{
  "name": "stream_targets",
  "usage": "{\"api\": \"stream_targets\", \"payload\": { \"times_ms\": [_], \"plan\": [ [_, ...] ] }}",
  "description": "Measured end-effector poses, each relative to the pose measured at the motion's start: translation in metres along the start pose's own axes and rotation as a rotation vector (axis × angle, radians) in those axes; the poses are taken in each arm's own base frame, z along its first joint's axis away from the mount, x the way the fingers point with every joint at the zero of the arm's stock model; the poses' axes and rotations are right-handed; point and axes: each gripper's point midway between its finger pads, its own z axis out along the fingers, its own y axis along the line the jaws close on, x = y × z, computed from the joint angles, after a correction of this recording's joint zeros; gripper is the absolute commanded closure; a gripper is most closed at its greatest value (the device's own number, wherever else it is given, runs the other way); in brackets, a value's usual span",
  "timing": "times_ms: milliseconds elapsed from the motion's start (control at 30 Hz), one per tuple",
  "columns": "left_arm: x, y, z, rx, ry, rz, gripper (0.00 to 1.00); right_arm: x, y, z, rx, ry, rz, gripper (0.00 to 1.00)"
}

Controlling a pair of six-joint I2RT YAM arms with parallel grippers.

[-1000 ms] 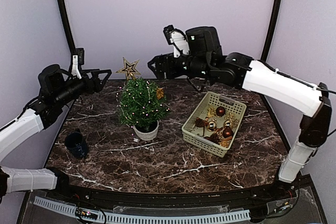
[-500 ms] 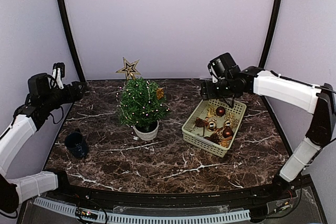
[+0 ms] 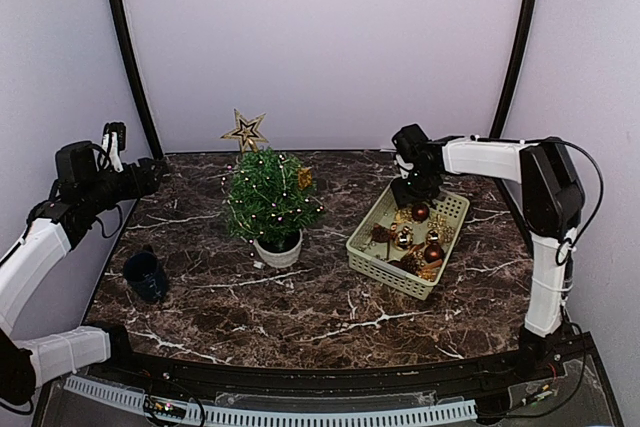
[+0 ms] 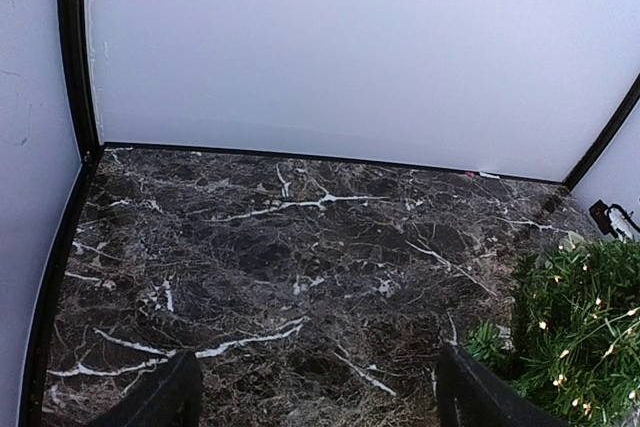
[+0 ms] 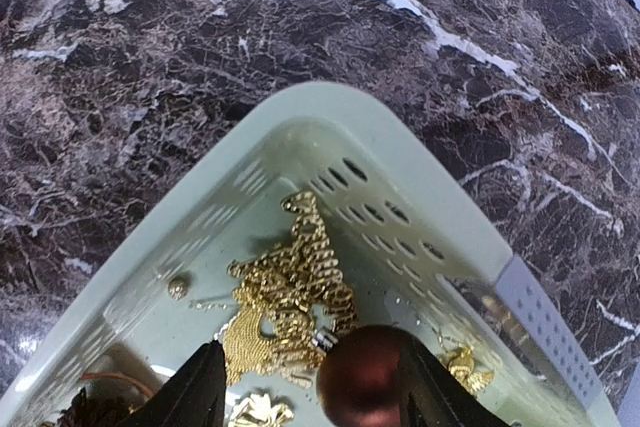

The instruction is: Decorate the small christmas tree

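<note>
Over the basket, right jaws apart astride a red bauble; left jaws wide, empty.

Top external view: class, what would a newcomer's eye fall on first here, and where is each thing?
The small dark-green fir tree in a white pot, dotted with tiny lights, stands left of centre on the dark marble table. To its right lies a beige plastic basket of gold and dark-red ornaments, with the right arm's open tool hanging over its far corner.
</note>
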Motion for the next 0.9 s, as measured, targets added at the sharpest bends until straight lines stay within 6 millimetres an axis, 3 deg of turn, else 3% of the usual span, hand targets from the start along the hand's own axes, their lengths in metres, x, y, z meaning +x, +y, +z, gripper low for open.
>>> {"api": "stream_targets", "payload": {
  "times_ms": [200,367,633,900],
  "plan": [
    [0.001,0.001,0.001,-0.005,0.005,-0.002,0.17,-0.007,0.004,0.026,-0.033,0.025,-0.057,0.39],
    [0.002,0.002,0.001,-0.006,0.007,-0.003,0.17,0.002,0.013,0.043,-0.075,0.068,-0.109,0.38],
    [0.003,0.002,0.002,-0.007,0.009,-0.003,0.17,0.02,0.03,0.039,-0.188,0.096,-0.137,0.37],
    [0.005,0.003,0.002,-0.009,0.013,-0.004,0.17,0.022,0.01,0.041,-0.076,0.096,-0.106,0.38]
  ]
}}
